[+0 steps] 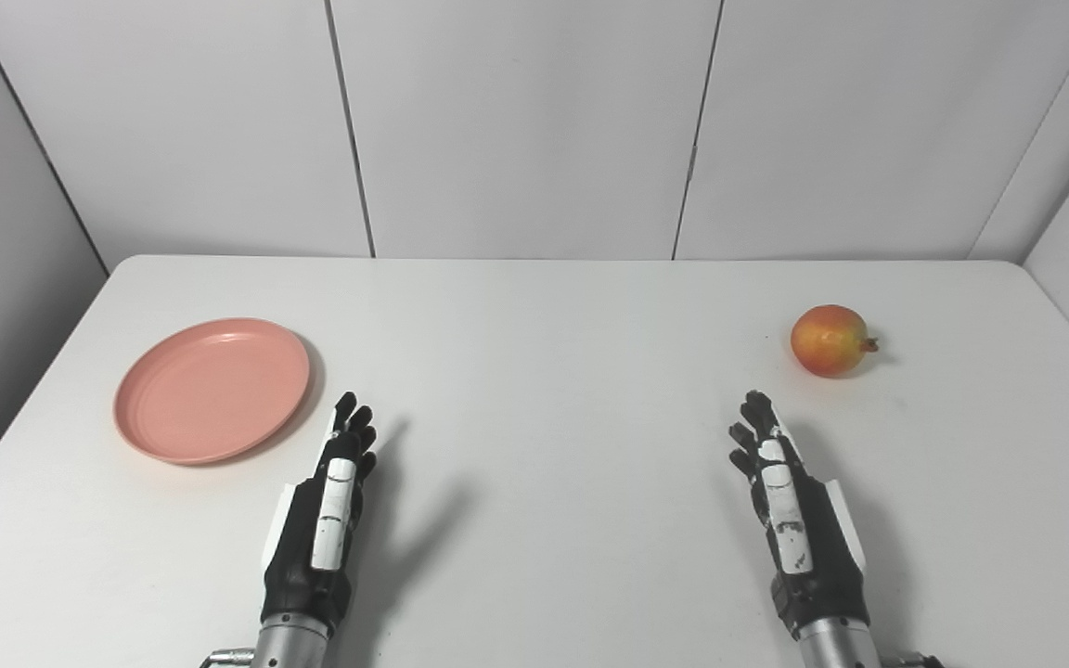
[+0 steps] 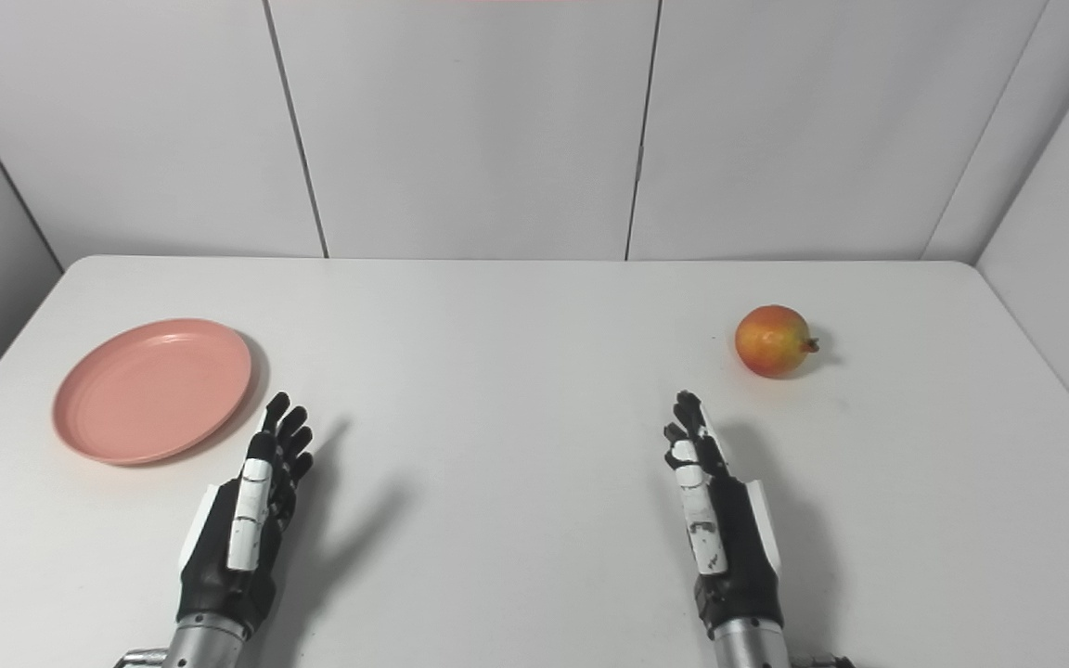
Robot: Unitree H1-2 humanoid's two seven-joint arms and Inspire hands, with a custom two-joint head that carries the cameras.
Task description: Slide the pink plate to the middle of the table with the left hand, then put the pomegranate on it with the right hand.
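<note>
Left eye view: round smooth pink plate (image 1: 212, 390), globular pomegranate (image 1: 830, 340)

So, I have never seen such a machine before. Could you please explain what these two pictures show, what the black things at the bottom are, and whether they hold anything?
Both pictures show one scene. They come from two cameras side by side on a humanoid robot's head, looking down at a white table, so everything sits slightly shifted between them.

The black and white things at the bottom are the robot's own hands. The left hand and the right hand reach in from the bottom edge, with their fingers stretched out and apart. Neither holds or touches anything.

Two things lie on the table. An empty pink plate lies at the left, just beyond the left hand. A pomegranate, red and yellow, lies at the right, beyond the right hand. The middle of the table holds neither of them yet.
</note>
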